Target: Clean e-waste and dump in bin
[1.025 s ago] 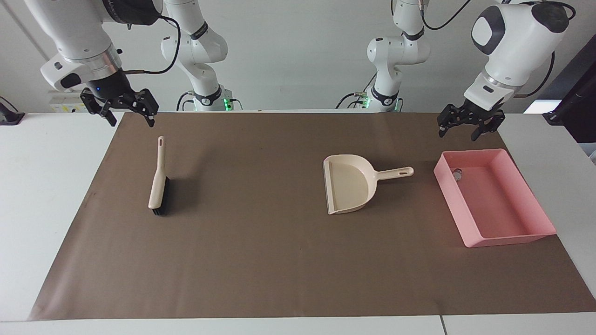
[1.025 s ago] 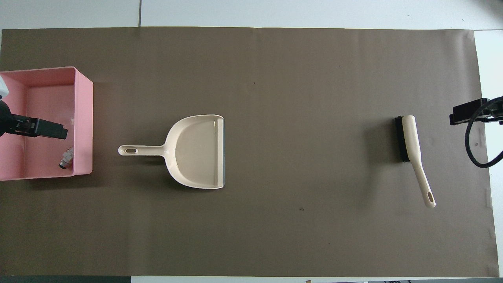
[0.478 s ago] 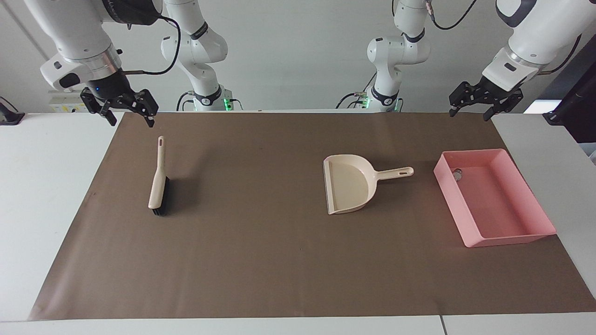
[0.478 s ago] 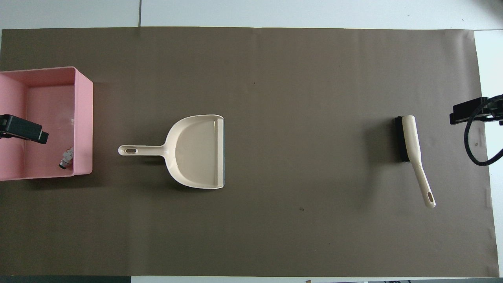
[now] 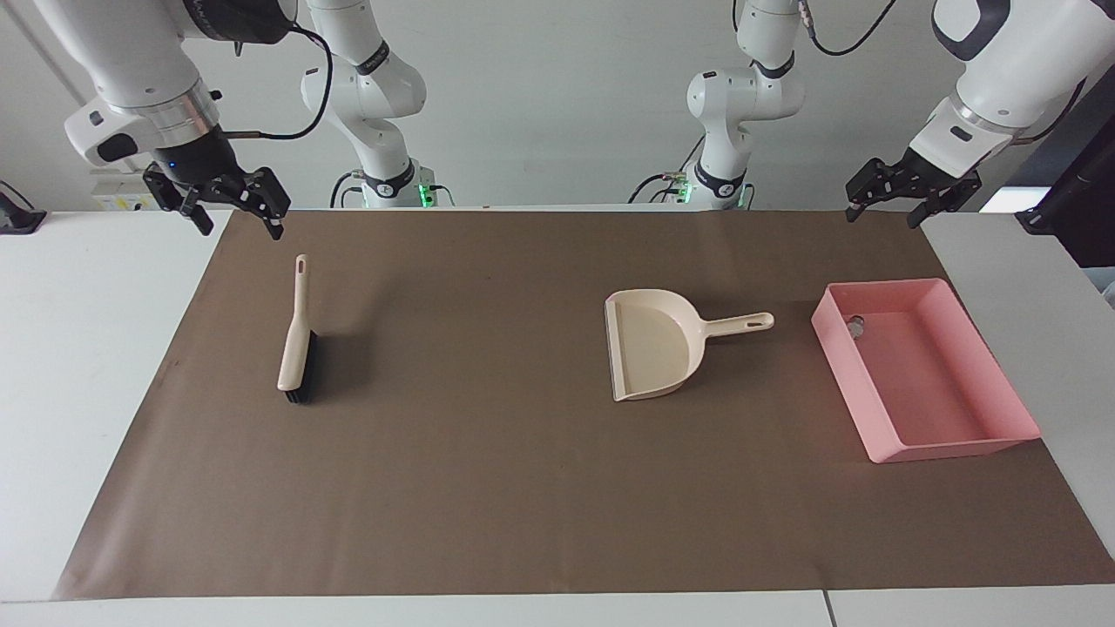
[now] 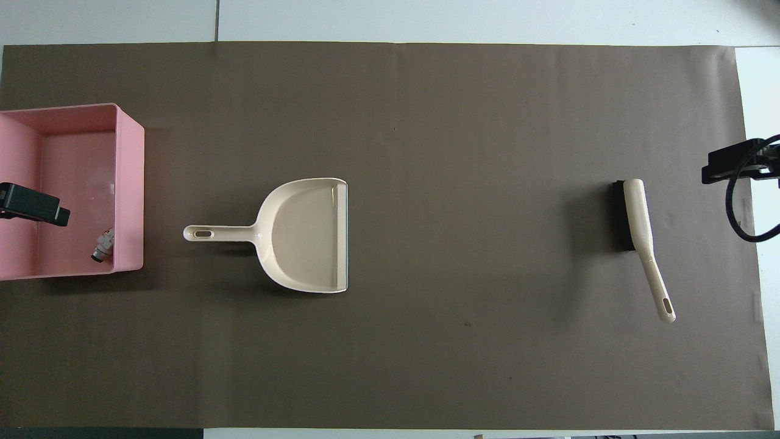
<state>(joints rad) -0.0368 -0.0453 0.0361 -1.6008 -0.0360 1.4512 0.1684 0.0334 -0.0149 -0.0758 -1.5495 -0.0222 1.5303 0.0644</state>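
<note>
In the facing view, a matte brown mat (image 5: pixel 557 409) covers most of the white table (image 5: pixel 78 348). The bin (image 5: pixel 1002 435), a shallow pink plastic tray with smooth sloped walls, stands at the left arm's end of the mat. The e-waste (image 5: pixel 857 327) shows as 1 tiny pale piece inside it, close to the corner nearest the robots; a second part I cannot make out. The beige dustpan (image 5: pixel 649 344) lies flat beside the bin, its thin handle pointing at the bin. The brush (image 5: pixel 294 335), with a slim beige handle and black bristles, lies at the right arm's end. The left gripper (image 5: pixel 881 209) hangs in the air over the mat's edge by the robots, fingers spread and holding nothing. The right gripper (image 5: pixel 233 222) hangs over the mat's corner near the brush handle, fingers also spread and empty.

In the overhead view, the e-waste (image 6: pixel 102 245) is a small white and grey cylinder-like piece on the bin (image 6: pixel 131 183) floor, near the wall facing the dustpan (image 6: pixel 308 238). The brush (image 6: pixel 640 228) lies well apart from the dustpan. Only a dark part of the left gripper (image 6: pixel 33 204) shows over the bin, and of the right gripper (image 6: pixel 731 167) at the mat's edge.
</note>
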